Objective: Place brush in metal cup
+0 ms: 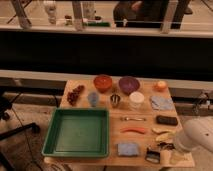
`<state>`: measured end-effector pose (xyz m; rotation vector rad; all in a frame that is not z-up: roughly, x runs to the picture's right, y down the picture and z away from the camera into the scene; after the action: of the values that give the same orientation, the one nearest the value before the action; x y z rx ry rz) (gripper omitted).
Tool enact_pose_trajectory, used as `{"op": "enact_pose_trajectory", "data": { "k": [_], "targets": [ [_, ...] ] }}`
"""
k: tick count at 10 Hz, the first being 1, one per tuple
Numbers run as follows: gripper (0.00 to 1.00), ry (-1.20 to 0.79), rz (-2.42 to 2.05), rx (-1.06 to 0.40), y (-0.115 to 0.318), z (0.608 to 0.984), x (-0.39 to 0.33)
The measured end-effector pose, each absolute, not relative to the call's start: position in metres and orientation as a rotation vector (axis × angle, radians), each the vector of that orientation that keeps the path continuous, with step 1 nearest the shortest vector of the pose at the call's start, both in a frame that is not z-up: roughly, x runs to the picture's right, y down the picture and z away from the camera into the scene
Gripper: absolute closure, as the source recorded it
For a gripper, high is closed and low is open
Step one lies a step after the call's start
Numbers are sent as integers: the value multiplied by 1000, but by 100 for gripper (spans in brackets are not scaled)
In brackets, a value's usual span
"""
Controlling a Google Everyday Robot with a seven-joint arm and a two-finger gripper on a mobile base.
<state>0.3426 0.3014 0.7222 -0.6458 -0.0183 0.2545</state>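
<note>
The brush [152, 154] lies at the table's front right corner, a small dark piece with a pale band. The metal cup [115, 100] stands upright in the middle of the table, between the pale blue cup [93, 98] and the white cup [136, 100]. My white arm [198, 135] reaches in from the lower right. My gripper [166, 147] is a white shape low over the front right corner, just right of the brush and far from the metal cup.
A green tray [55, 131] fills the front left. A red bowl [102, 82], purple bowl [128, 85] and orange [160, 85] line the back. Grapes [75, 95], a blue cloth [161, 103], a black block [166, 120], a yellow piece [162, 135] and a blue sponge [128, 149] lie around.
</note>
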Motion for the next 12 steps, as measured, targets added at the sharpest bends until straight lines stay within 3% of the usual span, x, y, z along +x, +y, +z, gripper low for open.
{"op": "enact_pose_trajectory", "data": {
  "k": [7, 12],
  "targets": [
    [21, 9, 242, -683, 320, 744, 323],
    [44, 49, 269, -688, 323, 747, 340]
  ]
}}
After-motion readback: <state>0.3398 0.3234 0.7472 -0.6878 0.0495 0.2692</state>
